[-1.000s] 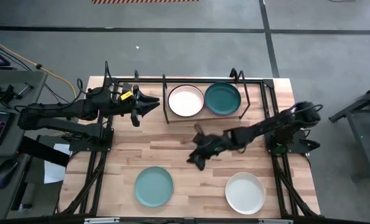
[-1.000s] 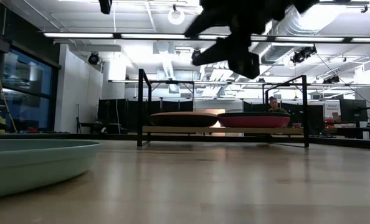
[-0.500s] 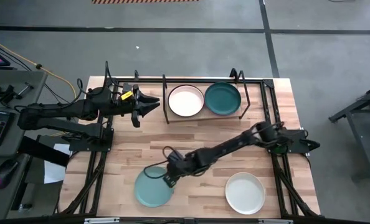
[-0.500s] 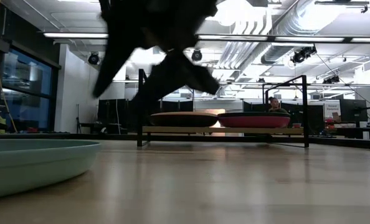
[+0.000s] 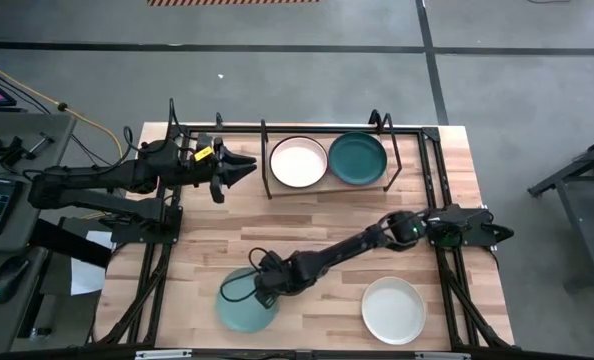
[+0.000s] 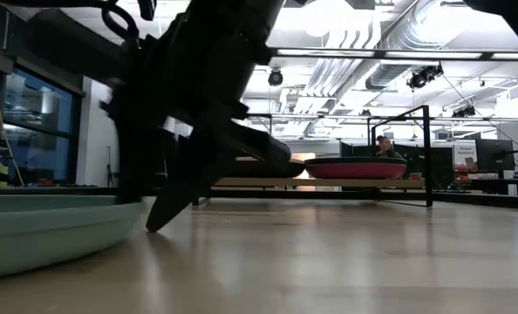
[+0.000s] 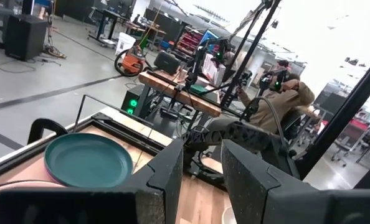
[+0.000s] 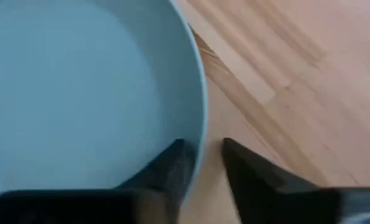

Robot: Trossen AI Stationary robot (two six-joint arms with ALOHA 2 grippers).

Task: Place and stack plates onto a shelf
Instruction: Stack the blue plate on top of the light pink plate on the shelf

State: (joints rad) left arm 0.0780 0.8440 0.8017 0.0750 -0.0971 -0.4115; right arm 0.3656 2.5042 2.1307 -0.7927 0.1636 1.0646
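Observation:
A light teal plate point(image 5: 239, 308) point(image 6: 41, 231) point(image 8: 79, 93) lies flat on the table near its near edge, left of centre. My right gripper point(image 5: 262, 292) point(image 8: 203, 155) is open at the plate's right rim, one finger over the inside and one outside. A white plate point(image 5: 394, 309) lies flat toward the near right. The shelf point(image 5: 327, 187) point(image 6: 311, 182) stands at the far edge; a pale plate point(image 5: 298, 162) and a dark teal plate point(image 5: 357, 158) point(image 7: 88, 160) top its two stacks. My left gripper point(image 5: 245, 165) point(image 7: 202, 162) hovers open left of the shelf. My right gripper stands astride the light teal plate's right rim point(image 8: 200, 112), slanting down from the table's right, one finger point(image 8: 172, 158) inside the plate and one point(image 8: 241, 165) outside it. Whether either finger touches the rim I cannot tell. The plate lies flat on the table.
A black frame point(image 5: 432, 160) edges the table. Bare wood lies between the shelf and the two near plates. In the low view a dark plate point(image 6: 257, 166) and a magenta plate point(image 6: 355, 167) show on the shelf. A person point(image 7: 284, 99) sits beyond the table.
My right arm has swept from the table's middle, just below the shelf, toward the near left and down to the light teal plate. Its fingers now stand at the plate's right rim. The plates have stayed in place.

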